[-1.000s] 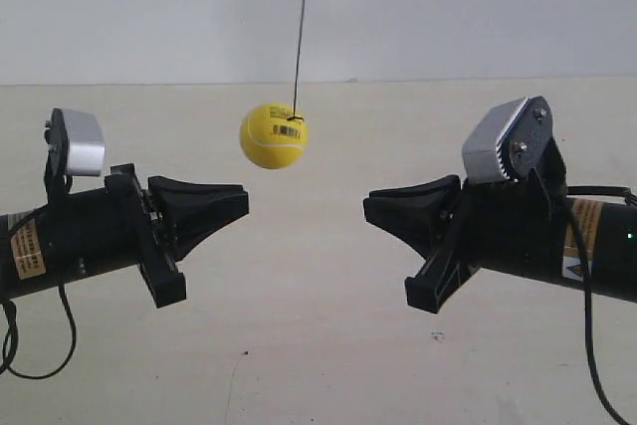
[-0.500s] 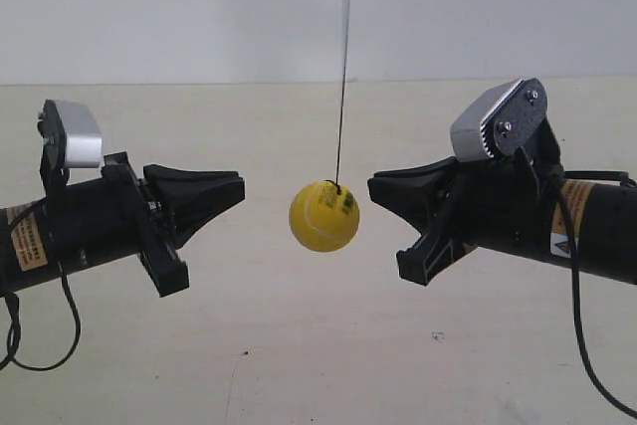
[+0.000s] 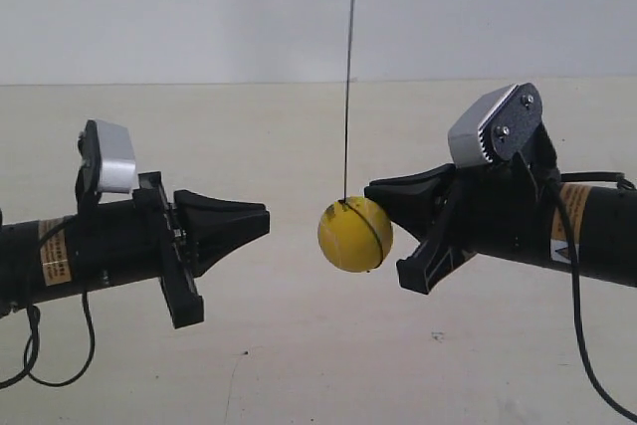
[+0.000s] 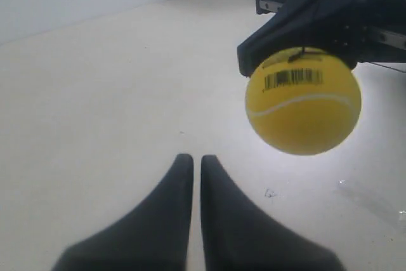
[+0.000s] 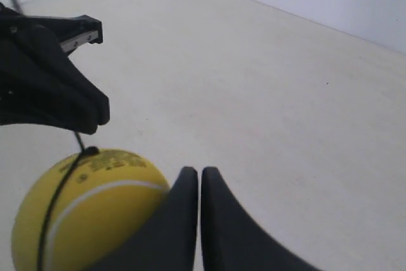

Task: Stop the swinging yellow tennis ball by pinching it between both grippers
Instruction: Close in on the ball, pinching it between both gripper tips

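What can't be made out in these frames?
- Exterior view: where the string is fixed. The top edge cuts it off.
- Exterior view: whether the right gripper touches the ball. Their outlines overlap, so a gap or contact cannot be told.
- Right wrist view: the ball's lower part, cut off by the bottom edge.
- Left wrist view: the digits of the barcode, too small and soft to read.

The yellow tennis ball [image 3: 355, 235] hangs on a thin dark string [image 3: 349, 77], with its barcode print and pale seam facing the left gripper [image 3: 261, 223]. The right gripper [image 3: 376, 193], fingers pressed together, appears to touch the ball. The left gripper, fingers likewise together, points at the ball, near it but apart.
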Tool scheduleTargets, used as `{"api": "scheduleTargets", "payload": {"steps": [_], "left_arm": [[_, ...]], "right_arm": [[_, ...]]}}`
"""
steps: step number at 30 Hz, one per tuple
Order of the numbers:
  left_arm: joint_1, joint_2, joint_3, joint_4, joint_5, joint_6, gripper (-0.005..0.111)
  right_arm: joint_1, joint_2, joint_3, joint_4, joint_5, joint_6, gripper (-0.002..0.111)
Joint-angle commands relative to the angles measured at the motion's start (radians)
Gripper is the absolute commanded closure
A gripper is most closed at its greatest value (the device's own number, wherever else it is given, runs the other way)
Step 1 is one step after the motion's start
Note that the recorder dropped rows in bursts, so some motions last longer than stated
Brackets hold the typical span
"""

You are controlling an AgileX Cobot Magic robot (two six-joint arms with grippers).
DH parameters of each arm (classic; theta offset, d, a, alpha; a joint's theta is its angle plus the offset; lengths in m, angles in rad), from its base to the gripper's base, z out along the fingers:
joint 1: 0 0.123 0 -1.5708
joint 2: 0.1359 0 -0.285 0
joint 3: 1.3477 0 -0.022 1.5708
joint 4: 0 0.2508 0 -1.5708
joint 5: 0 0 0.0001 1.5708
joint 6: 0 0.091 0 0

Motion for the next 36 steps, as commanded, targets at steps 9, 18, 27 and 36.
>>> {"api": "scheduleTargets", "payload": {"steps": [9, 18, 27, 36], "left_arm": [[-0.076, 0.024, -0.025, 0.050, -0.011, 0.006, 0.102], [-0.076, 0.024, -0.025, 0.051, -0.011, 0.006, 0.102], [-0.066, 0.022, -0.024, 0.048, -0.011, 0.010, 0.102], [0.001, 0.020, 0.001, 0.022, -0.011, 0.006, 0.102]], "right_arm": [[0.002, 0.001, -0.005, -0.109, 0.011, 0.088, 0.108], [0.002, 0.001, -0.005, -0.147, 0.011, 0.104, 0.108], [0.000, -0.001, -0.005, -0.164, 0.037, 0.110, 0.108], [0.000, -0.001, -0.005, -0.169, -0.011, 0.125, 0.108]]}}
